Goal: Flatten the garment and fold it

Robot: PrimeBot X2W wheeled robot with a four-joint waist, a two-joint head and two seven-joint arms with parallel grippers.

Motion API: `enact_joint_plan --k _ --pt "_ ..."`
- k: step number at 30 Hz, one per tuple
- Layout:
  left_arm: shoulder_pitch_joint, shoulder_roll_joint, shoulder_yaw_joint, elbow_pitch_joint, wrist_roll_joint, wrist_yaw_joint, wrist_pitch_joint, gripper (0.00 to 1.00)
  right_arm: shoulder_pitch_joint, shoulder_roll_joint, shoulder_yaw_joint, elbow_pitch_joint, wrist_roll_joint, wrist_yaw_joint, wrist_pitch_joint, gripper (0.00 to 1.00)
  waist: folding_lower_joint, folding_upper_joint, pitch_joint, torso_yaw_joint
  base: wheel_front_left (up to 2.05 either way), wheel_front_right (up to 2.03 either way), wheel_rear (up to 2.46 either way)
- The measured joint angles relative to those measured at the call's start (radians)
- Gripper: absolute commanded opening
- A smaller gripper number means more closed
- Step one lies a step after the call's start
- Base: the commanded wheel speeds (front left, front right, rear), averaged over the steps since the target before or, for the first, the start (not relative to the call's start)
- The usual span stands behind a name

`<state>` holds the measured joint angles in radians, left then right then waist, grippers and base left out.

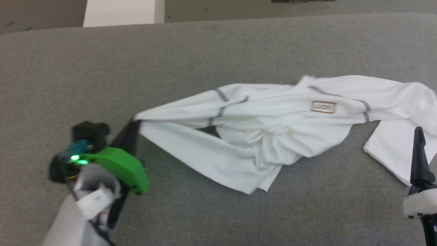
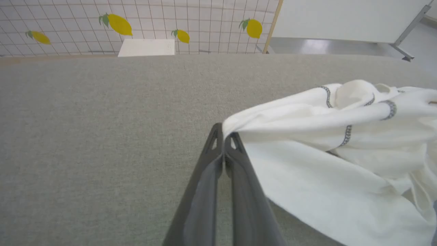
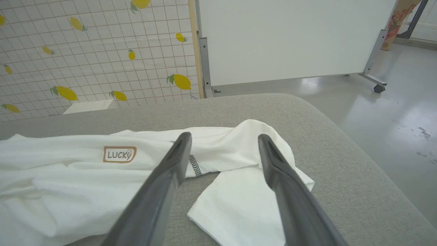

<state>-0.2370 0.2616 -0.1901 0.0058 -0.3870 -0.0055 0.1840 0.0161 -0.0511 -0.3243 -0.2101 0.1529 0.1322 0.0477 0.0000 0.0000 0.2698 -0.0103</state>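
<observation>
The white long-sleeved garment (image 1: 273, 130) lies crumpled across the grey padded table, its zigzag seams showing and the brown-edged "Lucky" patch (image 3: 119, 154) facing up. My left gripper (image 1: 134, 123) is shut on the garment's left tip, which stretches to a point at its fingertips (image 2: 223, 131). My right gripper (image 3: 223, 140) is open and hovers above the garment's right end, over a flat sleeve (image 3: 245, 201). In the head view one dark finger of the right gripper (image 1: 419, 136) rises at the right edge, beside that sleeve (image 1: 392, 147).
The grey table (image 1: 205, 54) has free room to the left and front of the garment. A rigid white box (image 1: 123, 13) stands beyond the far edge. A lemon-patterned screen (image 3: 85, 51) and a white panel (image 3: 290, 37) stand behind; the table's right edge (image 3: 341, 136) drops to the floor.
</observation>
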Motion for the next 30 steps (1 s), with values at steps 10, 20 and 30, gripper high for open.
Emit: enact_joint_plan --k 10,20,30 --pt "0.097 0.182 0.15 -0.264 0.034 0.069 0.085 0.0 0.025 0.0 -0.01 0.004 0.008 0.0 0.0 1.0 0.0 0.0 -0.057 0.061 0.0 0.0 0.0" --pt "0.056 0.121 0.084 -0.009 0.057 0.042 -0.086 1.0 0.023 0.0 0.014 0.01 0.012 0.0 0.005 1.0 0.0 0.0 -0.03 0.07 0.0 0.0 0.0" --pt "0.071 -0.051 0.179 -0.028 -0.037 0.106 -0.382 1.0 0.024 0.0 0.102 -0.024 -0.015 0.0 0.052 1.0 -0.0001 0.0 -0.048 0.066 0.0 0.0 0.0"
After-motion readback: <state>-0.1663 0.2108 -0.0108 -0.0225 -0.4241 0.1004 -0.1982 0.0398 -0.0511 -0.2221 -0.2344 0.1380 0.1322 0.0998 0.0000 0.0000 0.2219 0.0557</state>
